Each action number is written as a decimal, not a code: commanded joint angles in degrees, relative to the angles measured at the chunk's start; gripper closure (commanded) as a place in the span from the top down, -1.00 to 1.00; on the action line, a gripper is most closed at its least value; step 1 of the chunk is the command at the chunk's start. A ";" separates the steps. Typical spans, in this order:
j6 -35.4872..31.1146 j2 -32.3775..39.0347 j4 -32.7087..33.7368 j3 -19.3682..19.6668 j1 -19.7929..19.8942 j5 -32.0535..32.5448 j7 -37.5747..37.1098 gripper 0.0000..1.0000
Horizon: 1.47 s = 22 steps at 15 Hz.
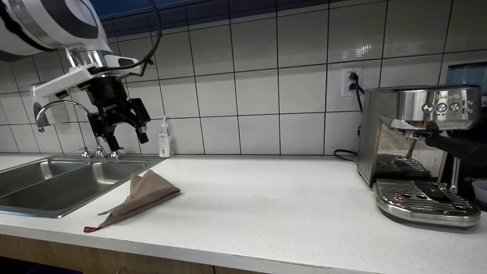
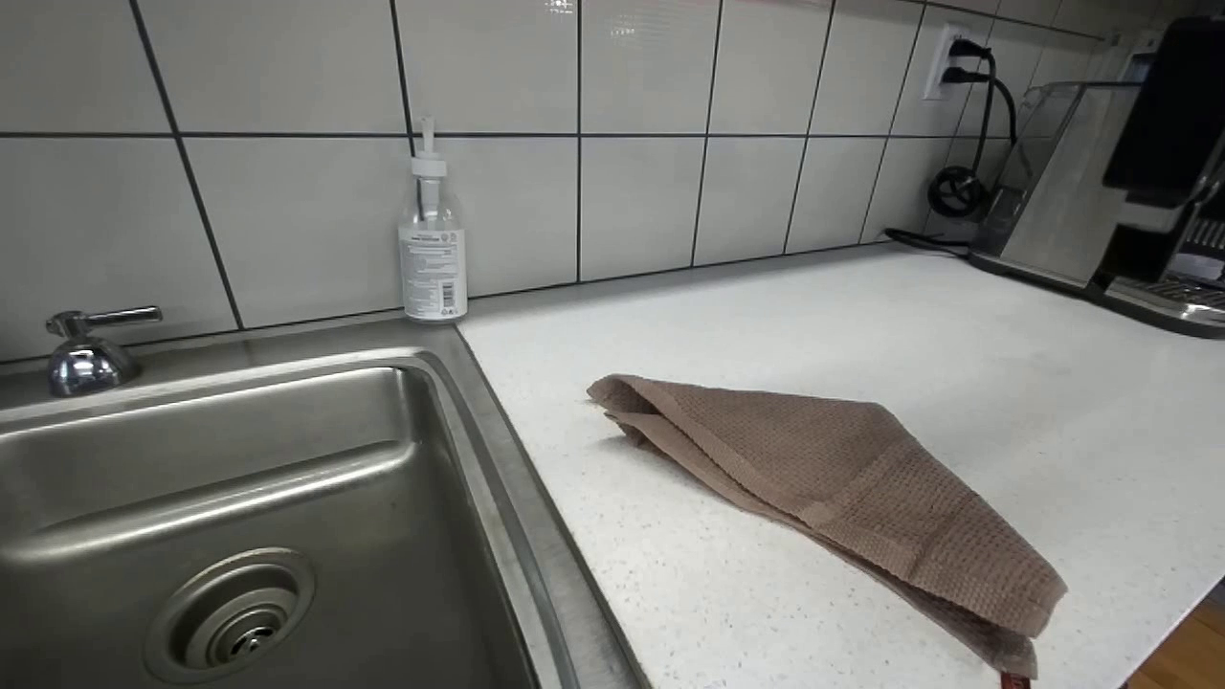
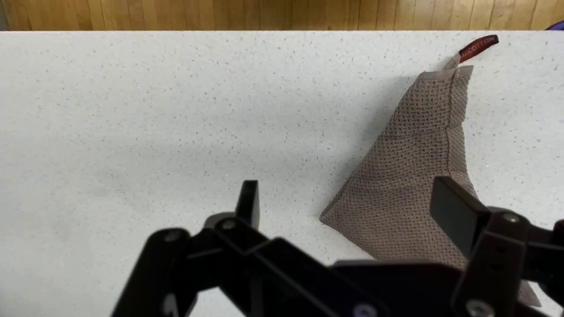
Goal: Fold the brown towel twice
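Observation:
The brown towel lies on the white counter right of the sink, folded over into a rough triangle with layered, slightly raised edges. It also shows in an exterior view and in the wrist view. Its red tag points to the counter's front edge. My gripper is open and empty, raised well above the counter. In the wrist view its fingers are wide apart; one appears over bare counter, the other over the towel. The towel's lower part is hidden behind the gripper there.
A steel sink lies beside the towel, with a tall faucet at its back. A clear soap bottle stands at its rear corner by the tiled wall. A coffee machine stands at the counter's far end. The counter's front edge runs near the tag.

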<state>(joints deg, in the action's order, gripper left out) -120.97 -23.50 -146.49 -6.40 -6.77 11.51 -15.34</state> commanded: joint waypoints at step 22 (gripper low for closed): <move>4.87 -4.60 0.08 1.68 0.97 -9.45 8.23 1.00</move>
<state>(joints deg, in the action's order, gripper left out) -116.19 -28.08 -146.49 -3.81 -6.77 2.54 -7.50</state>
